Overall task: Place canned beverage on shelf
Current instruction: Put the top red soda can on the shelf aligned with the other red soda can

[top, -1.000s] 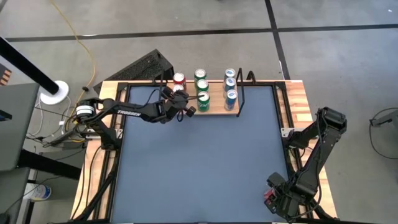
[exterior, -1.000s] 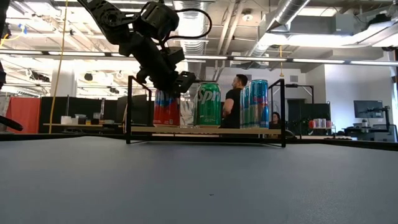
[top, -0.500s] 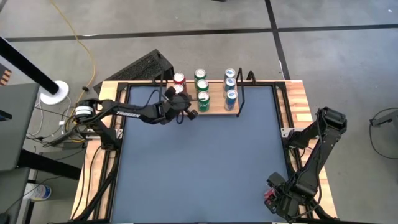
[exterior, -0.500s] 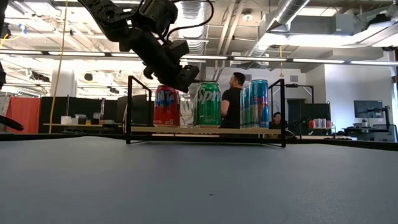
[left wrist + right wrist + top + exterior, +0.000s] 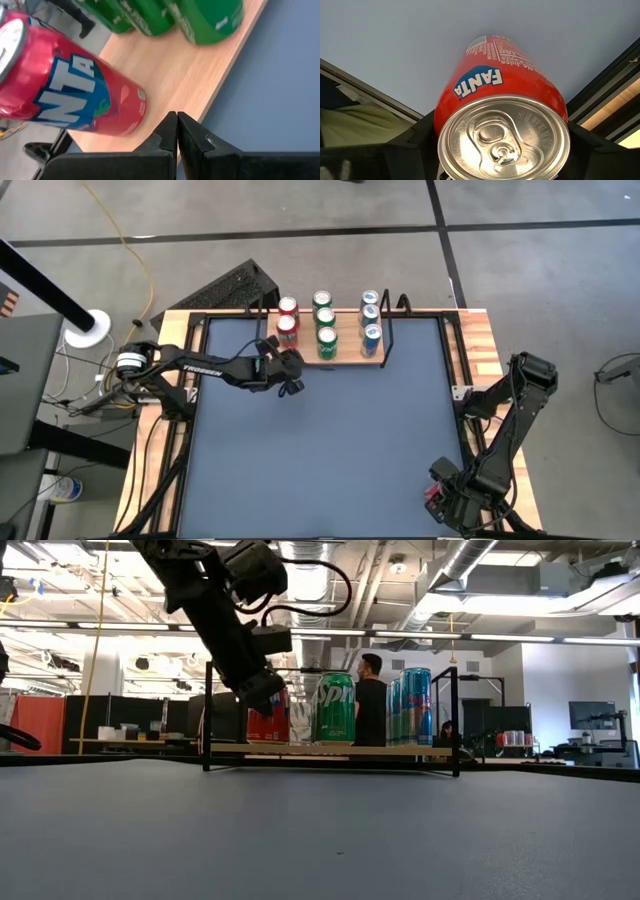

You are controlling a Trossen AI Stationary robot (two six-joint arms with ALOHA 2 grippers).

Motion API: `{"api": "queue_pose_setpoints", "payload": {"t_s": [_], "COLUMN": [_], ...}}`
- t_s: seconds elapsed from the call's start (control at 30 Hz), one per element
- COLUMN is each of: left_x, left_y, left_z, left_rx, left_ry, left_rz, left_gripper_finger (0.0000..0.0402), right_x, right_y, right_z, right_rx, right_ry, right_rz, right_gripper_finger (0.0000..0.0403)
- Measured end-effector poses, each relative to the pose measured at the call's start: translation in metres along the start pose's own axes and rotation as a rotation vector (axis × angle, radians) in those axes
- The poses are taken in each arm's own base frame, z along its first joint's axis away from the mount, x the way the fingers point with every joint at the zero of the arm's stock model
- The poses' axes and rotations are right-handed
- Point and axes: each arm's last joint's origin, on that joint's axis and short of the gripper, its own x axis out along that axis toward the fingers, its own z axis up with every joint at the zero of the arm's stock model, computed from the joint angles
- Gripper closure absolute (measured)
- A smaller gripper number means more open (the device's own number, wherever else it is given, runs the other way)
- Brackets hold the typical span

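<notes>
The left gripper [image 5: 287, 379] hangs shut and empty beside the shelf [image 5: 348, 356]. The right gripper [image 5: 502, 167] apparently grips a Fanta can [image 5: 501, 120], which needs carrying there.

My left arm [image 5: 210, 365]: dark links, white TROSSEN lettering, black cable looped at its wrist, silver-white base collar at 9 o'clock. My right arm [image 5: 510, 420]: matte black, angular links.
</notes>
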Motion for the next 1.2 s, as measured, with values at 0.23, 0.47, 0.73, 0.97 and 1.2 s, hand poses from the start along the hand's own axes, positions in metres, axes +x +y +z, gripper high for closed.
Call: {"api": "queue_pose_setpoints", "payload": {"t_s": [0.23, 0.47, 0.73, 0.97, 1.2], "left_x": [0.011, 0.017, 0.021, 0.025, 0.029], "left_y": [0.015, 0.023, 0.028, 0.033, 0.039], "left_z": [-0.001, 0.0, 0.0, 0.001, 0.002], "left_rx": [0.001, -0.011, -0.021, -0.039, -0.048], "left_ry": [0.025, 0.021, 0.025, 0.015, 0.005], "left_rz": [0.006, 0.006, 0.0, 0.003, 0.005], "left_gripper_finger": [0.0401, 0.0401, 0.0401, 0.0401, 0.0401], "right_x": [0.0, 0.0, 0.0, 0.0, 0.0], "right_y": [0.0, 0.0, 0.0, 0.0, 0.0], "right_z": [0.0, 0.0, 0.0, 0.0, 0.0], "right_rx": [0.001, 0.001, 0.001, 0.001, 0.001], "right_ry": [0.0, 0.0, 0.0, 0.0, 0.0], "right_rz": [0.0, 0.001, 0.001, 0.001, 0.001], "right_gripper_finger": [0.0121, 0.0121, 0.0121, 0.0121, 0.0121]}}
